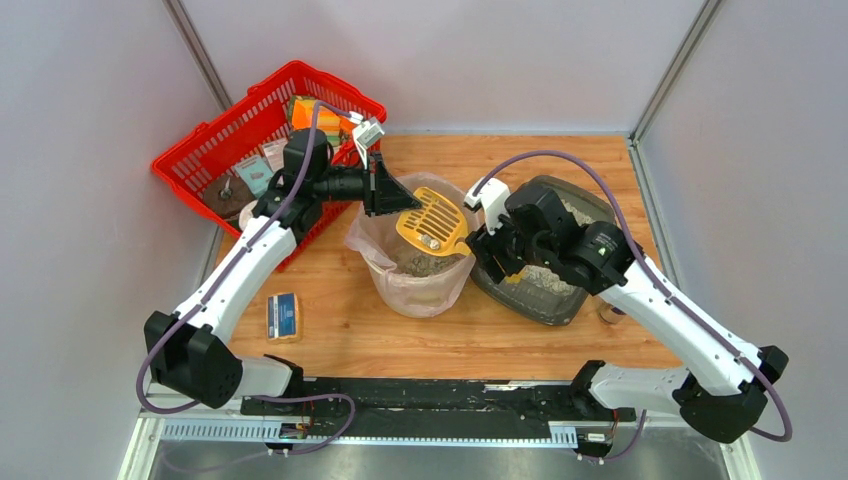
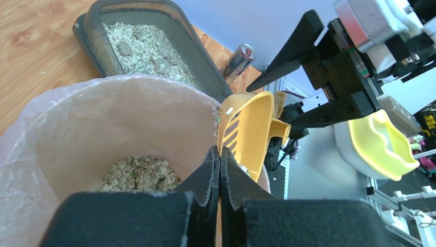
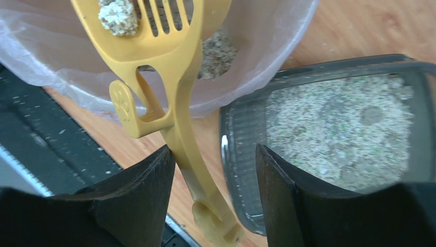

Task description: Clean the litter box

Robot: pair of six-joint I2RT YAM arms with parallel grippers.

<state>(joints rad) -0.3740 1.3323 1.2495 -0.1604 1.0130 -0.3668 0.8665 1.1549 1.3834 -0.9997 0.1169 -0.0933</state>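
Right wrist: litter box (image 3: 334,128) under claw (image 3: 213,150)

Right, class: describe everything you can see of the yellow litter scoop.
The scoop looks like yellow-orange plastic, with a slotted head and a long handle that has a paw-print hook. A pale litter clump sits on the head. The scoop lies tilted across the bag-lined bin, head over the bin and handle reaching out beside the litter box. The right gripper stands open around the handle. The handle runs close by one finger, but contact is unclear.

left gripper (image 2: 219,172) closed tight; right gripper (image 3: 213,154) jaws standing apart
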